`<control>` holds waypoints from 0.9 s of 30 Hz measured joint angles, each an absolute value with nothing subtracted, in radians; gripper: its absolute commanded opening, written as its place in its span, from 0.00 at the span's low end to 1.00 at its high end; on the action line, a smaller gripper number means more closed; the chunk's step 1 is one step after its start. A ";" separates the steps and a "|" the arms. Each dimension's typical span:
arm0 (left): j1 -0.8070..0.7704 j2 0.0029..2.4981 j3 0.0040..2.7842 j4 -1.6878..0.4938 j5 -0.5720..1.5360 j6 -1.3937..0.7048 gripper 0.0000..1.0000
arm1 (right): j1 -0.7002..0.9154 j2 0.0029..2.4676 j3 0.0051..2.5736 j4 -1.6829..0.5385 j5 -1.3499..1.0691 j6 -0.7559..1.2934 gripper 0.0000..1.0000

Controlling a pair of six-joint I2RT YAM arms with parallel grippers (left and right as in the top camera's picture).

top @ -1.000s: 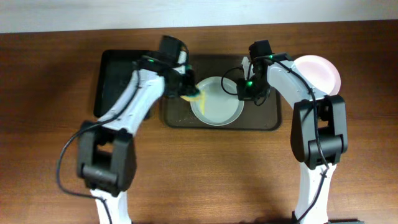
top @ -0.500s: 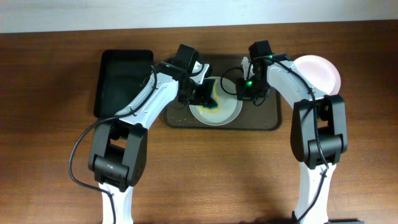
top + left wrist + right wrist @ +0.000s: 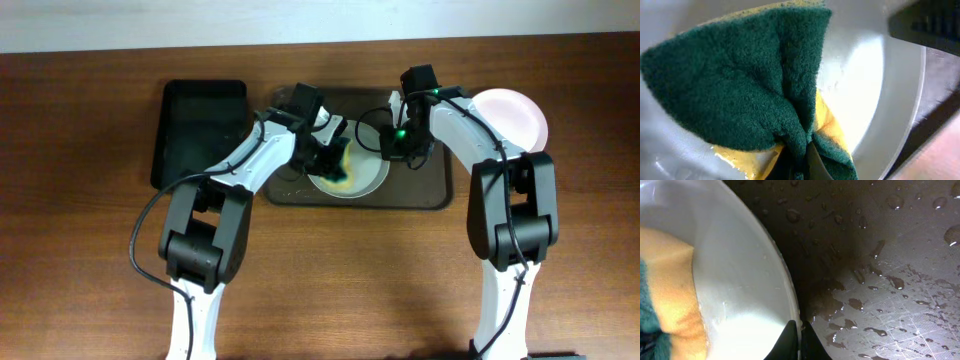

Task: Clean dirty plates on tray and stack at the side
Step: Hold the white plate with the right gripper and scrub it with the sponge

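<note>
plate [image 3: 368,176]: white | sponge [image 3: 740,80]: green over yellow | tray [image 3: 890,240]: dark brown-grey | table [image 3: 80,200]: brown woodgrain

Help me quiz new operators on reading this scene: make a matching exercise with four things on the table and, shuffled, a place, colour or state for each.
Things:
1. sponge
2. tray
3. black tray
4. side plate

Descriptions:
a. wet with droplets
b. on the table, right of the tray
c. green and yellow
d. leftmost on the table

Pairs: 1-c, 2-a, 3-d, 4-b
</note>
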State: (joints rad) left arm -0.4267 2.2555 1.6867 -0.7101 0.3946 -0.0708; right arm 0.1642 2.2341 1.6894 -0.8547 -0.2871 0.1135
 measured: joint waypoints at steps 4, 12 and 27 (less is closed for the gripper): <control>-0.464 2.247 1.703 -0.697 0.138 -0.070 0.00 | 0.167 2.238 1.689 -0.841 -0.309 0.131 0.04; -0.480 2.254 1.735 -0.699 -0.303 -0.070 0.00 | 0.186 2.238 1.690 -0.836 -0.343 0.154 0.04; -0.426 2.263 1.885 -0.756 0.185 -0.161 0.00 | 0.175 2.238 1.691 -0.855 -0.312 0.131 0.04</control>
State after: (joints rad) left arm -0.4263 2.2631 1.8854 -0.7559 0.1848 -0.1608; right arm 0.1753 2.2379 1.6905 -0.8555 -0.3122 0.1310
